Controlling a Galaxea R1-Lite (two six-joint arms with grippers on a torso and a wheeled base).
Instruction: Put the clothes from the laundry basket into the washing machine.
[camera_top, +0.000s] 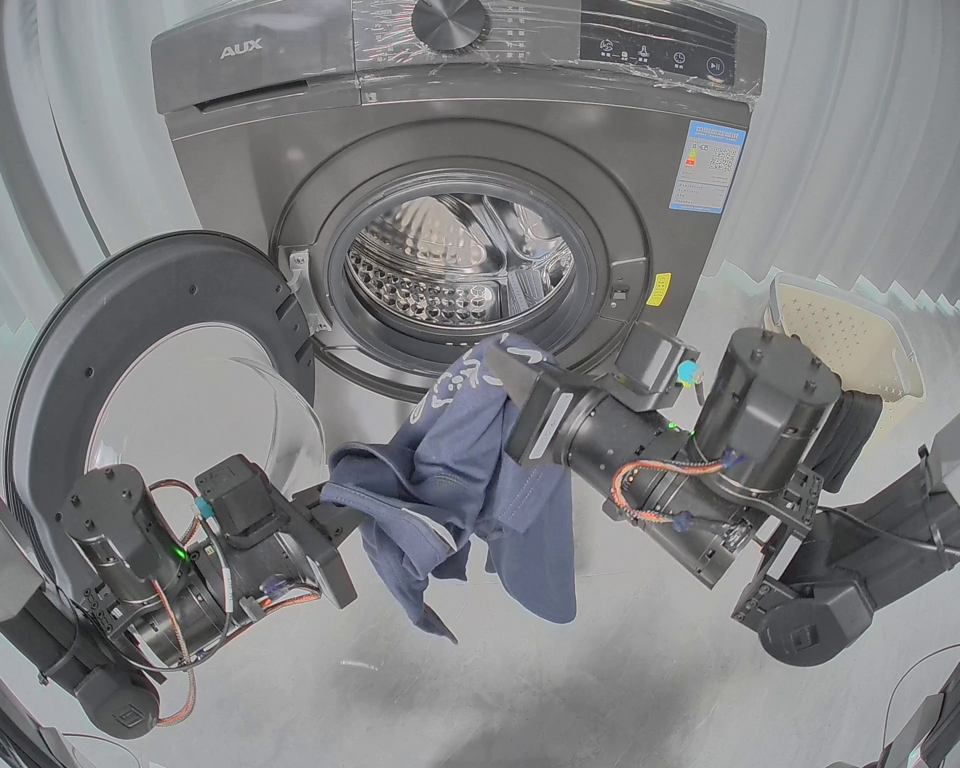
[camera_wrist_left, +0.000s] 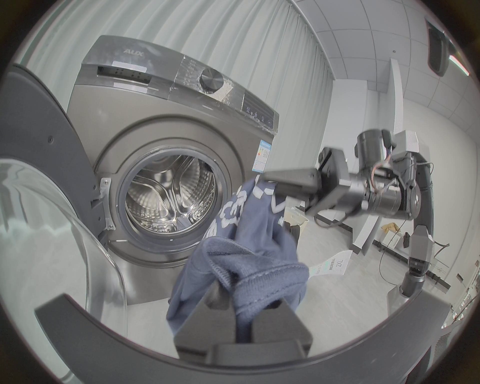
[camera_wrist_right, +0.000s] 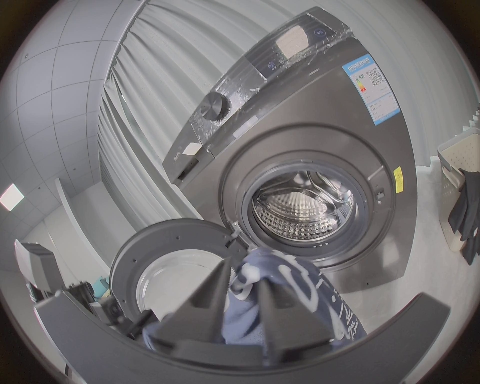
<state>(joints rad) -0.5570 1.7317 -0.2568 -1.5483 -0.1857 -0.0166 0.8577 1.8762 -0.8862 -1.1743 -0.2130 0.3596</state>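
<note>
the left jaws, at the end of the left arm (camera_top: 200, 560), are closed on a folded edge of the blue garment (camera_top: 470, 470). in the left wrist view the cloth (camera_wrist_left: 250, 235) is bunched up and pinched between the two dark fingers (camera_wrist_left: 210, 320), with almost no gap left between them.

the right jaws, at the end of the right arm (camera_top: 640, 450), are partly open around the upper part of the same garment, where the white print is. in the right wrist view the printed cloth (camera_wrist_right: 300, 290) is between the fingers (camera_wrist_right: 200, 310) and spills over them.

the garment hangs between the two sets of jaws, higher at the right jaws and lower at the left jaws, and its loose folds dangle below both, above the floor (camera_top: 600, 680).

just beyond the right jaws is the washing machine (camera_top: 250, 160), with the round mouth of its drum (camera_top: 450, 260) open and facing them. the garment's top edge is near the lower rim of that mouth, and the garment is outside the drum.

the door (camera_top: 120, 340) is swung wide open, beside and behind the left jaws, on their outer side.

well behind the right jaws, past the right arm's outer side, the laundry basket (camera_top: 850, 340) stands on the floor next to the machine. a dark garment (camera_top: 850, 430) is draped over its rim.
</note>
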